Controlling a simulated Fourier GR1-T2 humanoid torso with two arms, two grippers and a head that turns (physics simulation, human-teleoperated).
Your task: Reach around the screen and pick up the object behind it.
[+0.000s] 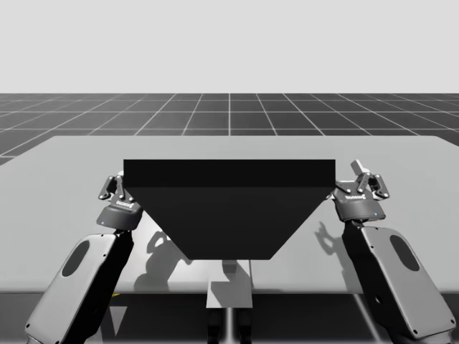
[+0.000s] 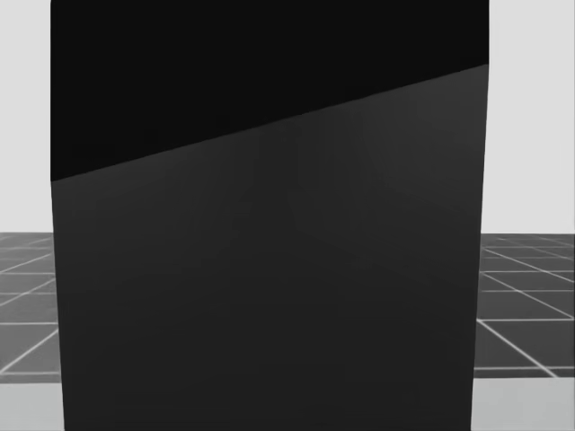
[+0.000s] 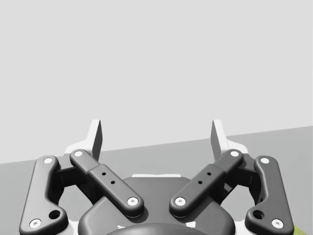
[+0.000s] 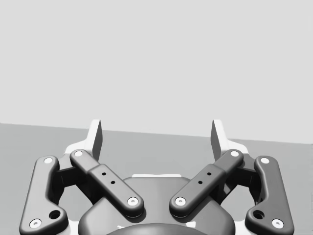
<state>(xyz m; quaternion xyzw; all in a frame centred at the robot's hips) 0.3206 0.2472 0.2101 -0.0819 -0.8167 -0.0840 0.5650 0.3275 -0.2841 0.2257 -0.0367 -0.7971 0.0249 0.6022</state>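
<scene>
Two grippers flank the black screen [image 1: 229, 208]: my left gripper [image 1: 115, 188] hangs just beside its left edge and my right gripper [image 1: 366, 180] just beside its right edge, both over the grey table [image 1: 64, 161]. The wrist views show the left fingers [image 3: 96, 142] and the right fingers [image 4: 96, 142] spread wide apart. The screen stands mid-table, a flat dark panel, near-black across its upper band and charcoal below. Whatever lies behind it is hidden.
</scene>
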